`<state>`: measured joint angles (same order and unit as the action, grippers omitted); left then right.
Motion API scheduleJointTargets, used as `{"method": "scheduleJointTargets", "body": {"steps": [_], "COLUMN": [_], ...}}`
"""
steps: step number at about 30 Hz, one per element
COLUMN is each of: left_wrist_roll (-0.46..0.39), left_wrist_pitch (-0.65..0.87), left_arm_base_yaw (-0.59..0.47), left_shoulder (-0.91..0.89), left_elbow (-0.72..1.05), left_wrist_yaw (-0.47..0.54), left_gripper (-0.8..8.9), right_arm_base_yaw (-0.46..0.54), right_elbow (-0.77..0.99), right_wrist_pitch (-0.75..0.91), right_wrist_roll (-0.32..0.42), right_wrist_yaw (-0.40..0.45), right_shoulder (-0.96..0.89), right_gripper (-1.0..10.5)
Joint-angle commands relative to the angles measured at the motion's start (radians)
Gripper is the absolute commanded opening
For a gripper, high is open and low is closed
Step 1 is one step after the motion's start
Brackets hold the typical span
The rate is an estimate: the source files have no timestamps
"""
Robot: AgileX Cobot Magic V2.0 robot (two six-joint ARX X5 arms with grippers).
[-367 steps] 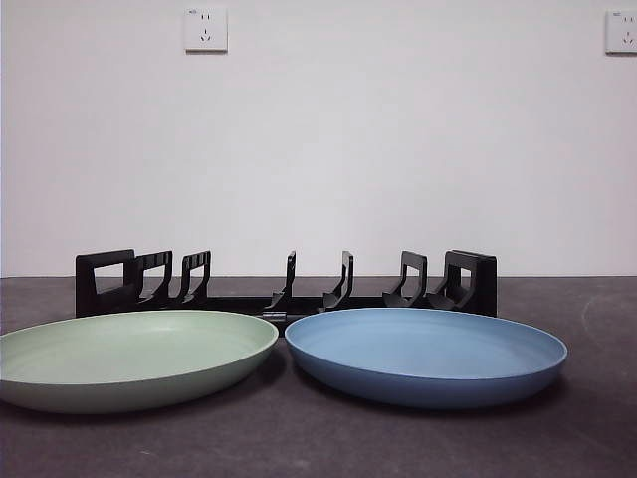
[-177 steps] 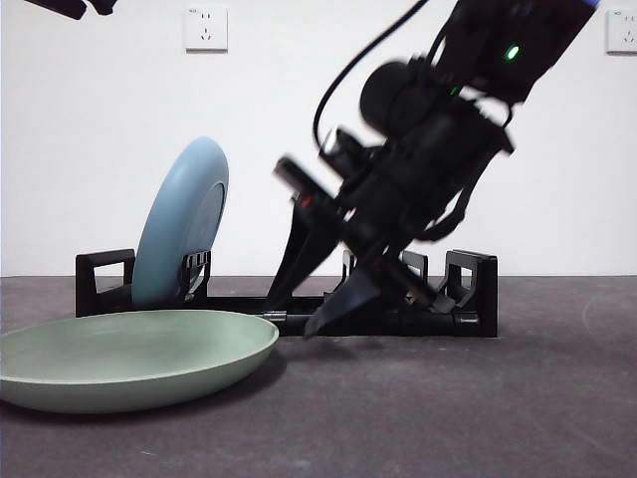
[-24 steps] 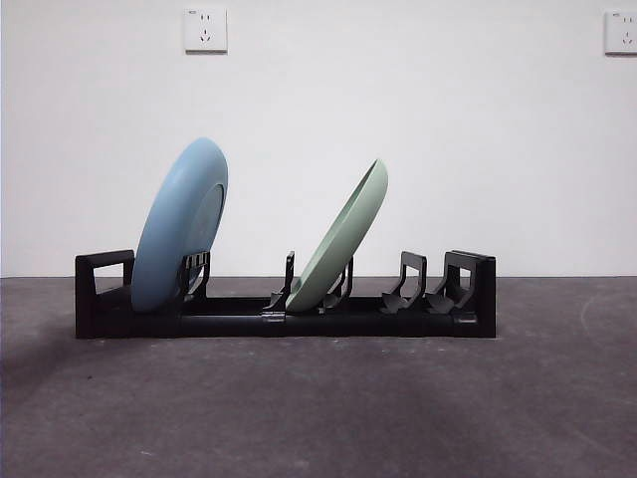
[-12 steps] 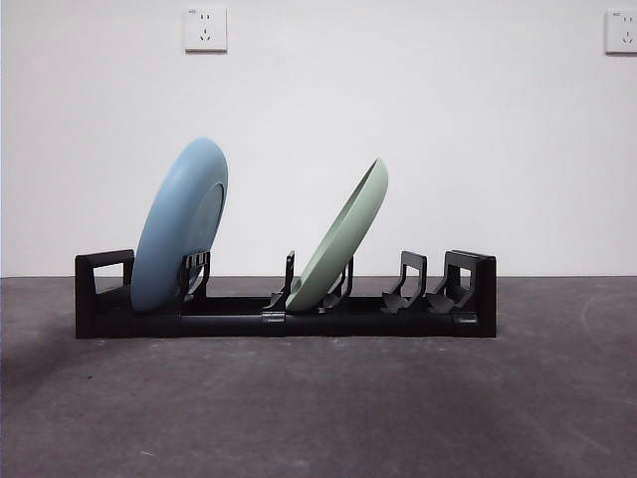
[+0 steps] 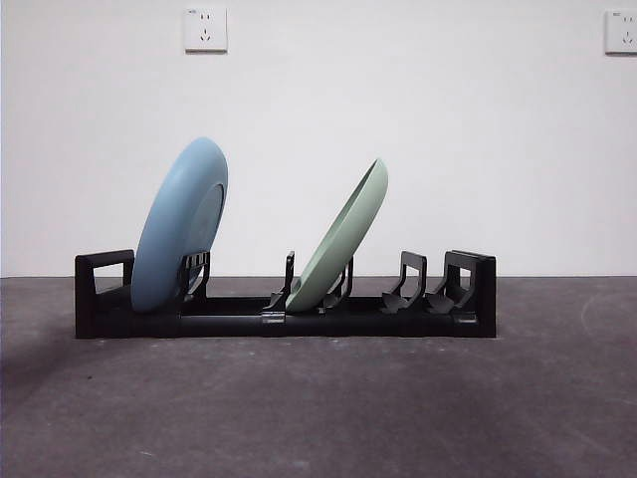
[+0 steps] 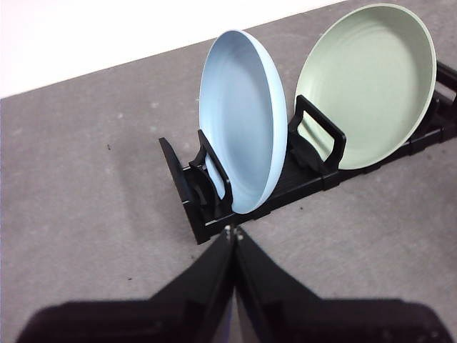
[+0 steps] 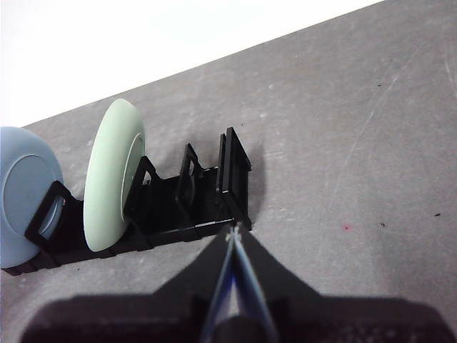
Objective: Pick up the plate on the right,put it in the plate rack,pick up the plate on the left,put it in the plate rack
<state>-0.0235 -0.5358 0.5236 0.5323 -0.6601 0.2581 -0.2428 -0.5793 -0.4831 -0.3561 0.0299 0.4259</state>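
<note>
The black plate rack (image 5: 318,317) stretches across the dark table in the front view. A blue plate (image 5: 177,227) stands on edge near its left end, and a green plate (image 5: 343,239) leans in the middle slots. Neither arm shows in the front view. In the left wrist view my left gripper (image 6: 233,233) is shut and empty, held back above the rack (image 6: 207,214) near the blue plate (image 6: 243,128), with the green plate (image 6: 368,82) beyond it. My right gripper (image 7: 233,236) is shut and empty, above the rack's other end (image 7: 232,175), with the green plate (image 7: 114,171) and blue plate (image 7: 21,193) further along.
A white wall with two sockets (image 5: 205,29) stands behind the table. Dark table surface (image 5: 318,408) extends in front of the rack and to its right (image 7: 357,143).
Neither plate has moved over the last second; both plates stay in the rack. Much earlier, both plates lay flat on the table in front of the rack.
</note>
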Motion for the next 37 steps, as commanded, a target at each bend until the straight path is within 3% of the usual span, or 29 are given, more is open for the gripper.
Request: {"method": "scheduleJointTargets", "body": {"steps": [1, 7, 13, 17, 20, 26, 31, 37], "left_wrist_roll": [-0.059, -0.059, -0.059, -0.051, -0.046, -0.044, -0.044, -0.04], "left_wrist_pitch": [-0.011, 0.095, 0.294, 0.403, 0.456, 0.446, 0.348, 0.356], "left_arm_base_yaw": [-0.029, -0.21, -0.36, -0.418, -0.448, -0.472, -0.474, -0.473], "left_shoulder": [-0.063, -0.286, -0.494, -0.53, -0.53, -0.53, -0.53, -0.529], "left_elbow": [0.011, 0.122, 0.367, 0.519, 0.595, 0.657, 0.657, 0.657], "left_wrist_yaw": [0.002, -0.147, -0.161, -0.165, -0.24, -0.311, -0.305, -0.311], "left_gripper": [-0.01, 0.0, 0.0, 0.0, -0.01, -0.01, -0.01, 0.0], "right_arm_base_yaw": [-0.001, -0.001, -0.001, -0.001, -0.002, -0.001, -0.001, -0.001], "right_elbow": [0.007, 0.007, 0.007, 0.007, 0.007, 0.007, 0.007, 0.007], "right_wrist_pitch": [0.002, 0.002, 0.002, 0.002, 0.002, 0.002, 0.002, 0.002], "right_wrist_roll": [-0.01, -0.01, -0.01, -0.01, -0.01, -0.01, -0.01, -0.01], "right_wrist_yaw": [0.003, 0.005, 0.004, 0.004, 0.003, 0.004, 0.003, 0.003], "right_shoulder": [0.0, 0.0, -0.001, 0.0, -0.001, 0.0, 0.0, 0.0], "right_gripper": [0.1, 0.1, 0.1, 0.1, 0.1, 0.1, 0.1, 0.1]}}
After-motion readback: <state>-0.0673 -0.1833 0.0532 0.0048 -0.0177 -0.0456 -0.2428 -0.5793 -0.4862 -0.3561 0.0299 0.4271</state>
